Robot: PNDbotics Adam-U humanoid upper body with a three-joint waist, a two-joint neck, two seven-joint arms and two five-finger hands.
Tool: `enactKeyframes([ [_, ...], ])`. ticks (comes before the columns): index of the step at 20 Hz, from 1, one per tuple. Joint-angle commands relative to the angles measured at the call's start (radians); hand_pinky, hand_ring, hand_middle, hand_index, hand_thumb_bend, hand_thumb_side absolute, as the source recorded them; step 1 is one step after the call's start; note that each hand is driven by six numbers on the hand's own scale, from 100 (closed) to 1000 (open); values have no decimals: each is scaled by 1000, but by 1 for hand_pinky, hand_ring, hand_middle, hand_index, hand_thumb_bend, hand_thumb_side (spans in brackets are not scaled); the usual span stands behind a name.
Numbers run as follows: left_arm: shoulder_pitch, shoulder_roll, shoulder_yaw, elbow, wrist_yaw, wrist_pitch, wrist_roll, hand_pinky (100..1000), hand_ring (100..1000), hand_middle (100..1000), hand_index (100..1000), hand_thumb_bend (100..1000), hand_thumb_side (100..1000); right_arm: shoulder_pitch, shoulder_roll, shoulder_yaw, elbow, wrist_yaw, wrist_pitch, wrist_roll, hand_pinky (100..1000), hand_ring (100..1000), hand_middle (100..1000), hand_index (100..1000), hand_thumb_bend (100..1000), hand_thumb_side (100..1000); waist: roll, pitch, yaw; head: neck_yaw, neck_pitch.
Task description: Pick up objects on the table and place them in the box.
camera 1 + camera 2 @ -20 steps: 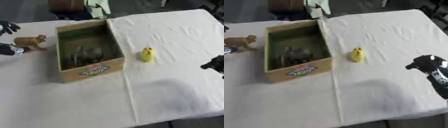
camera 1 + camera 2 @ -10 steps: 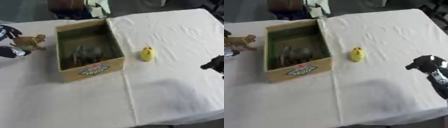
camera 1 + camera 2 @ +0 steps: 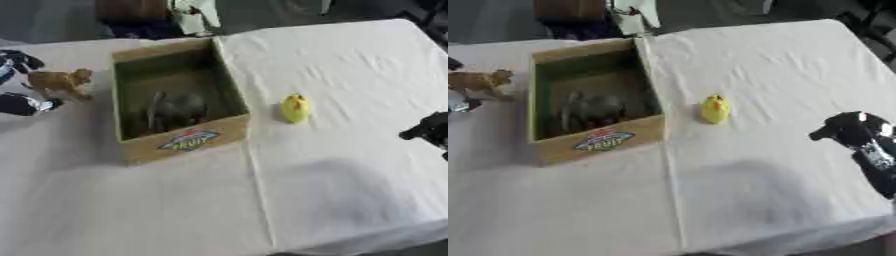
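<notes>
The left hand (image 3: pixel 19 80) holds its fingers open at the brown toy animal (image 3: pixel 58 81) beside the cardboard box (image 3: pixel 185 142) (apparently to drop it inside); the right hand (image 3: pixel 859 137) idles, its fingers unclear.

Yellow toy (image 3: pixel 715 108) beside box (image 3: pixel 597 145) (table (image 3: pixel 754 190))

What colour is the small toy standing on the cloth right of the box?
Yellow, with a small orange spot near its top; the toy shows best in the right eye view.
</notes>
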Motion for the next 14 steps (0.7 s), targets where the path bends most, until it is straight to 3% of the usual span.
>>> enactKeyframes([
  [1, -17, 32, 0, -24, 6, -6, 21, 785, 768, 732, 818, 568, 368, -10, -24, -3, -11, 1, -5, 4, 716, 627, 550, 709, 100, 596, -1, -11, -3, 1, -11],
  [8, -17, 22, -11, -8, -8, -27, -40, 770, 738, 693, 810, 542, 389, -11, -20, -2, -10, 6, -9, 6, 716, 628, 550, 709, 100, 597, -2, 0, -12, 0, -11],
  [14, -17, 13, -15, 1, -28, -27, -81, 697, 592, 566, 770, 468, 388, -11, -18, -2, -9, 8, -10, 6, 716, 628, 550, 709, 100, 597, -3, 2, -12, -2, -9],
])
